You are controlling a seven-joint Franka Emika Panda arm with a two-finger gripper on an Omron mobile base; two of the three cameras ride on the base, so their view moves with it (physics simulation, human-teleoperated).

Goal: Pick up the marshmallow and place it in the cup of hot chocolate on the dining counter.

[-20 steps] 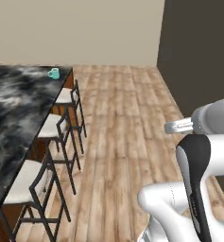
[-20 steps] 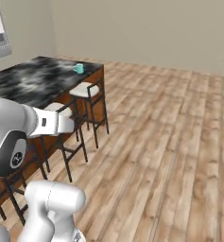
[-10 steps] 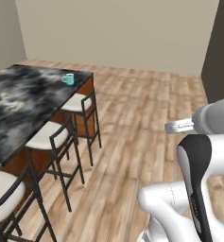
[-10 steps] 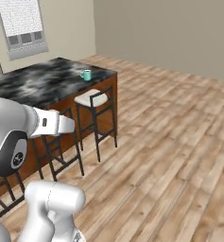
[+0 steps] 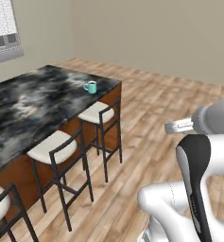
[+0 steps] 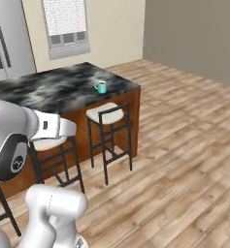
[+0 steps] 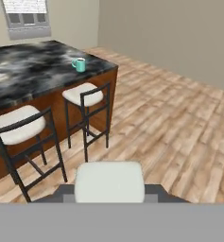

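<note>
The marshmallow (image 7: 109, 182) sits clamped in the claw (image 7: 109, 191) – the pick-up looks done. The teal cup of hot chocolate (image 5: 90, 87) stands near the counter (image 5: 33, 111) corner, well apart – approach and drop remain.

We see the bench (image 5: 33, 106) top bare and open all around the teal mug (image 5: 90, 87), which stands alone near its far corner at about 11 o'clock from us. Along the bench's near side, white-cushioned stools (image 5: 100, 113) with black backrests stand in the way of any low pass. At 1 to 3 o'clock the wood floor (image 6: 184, 160) lies open.
</note>
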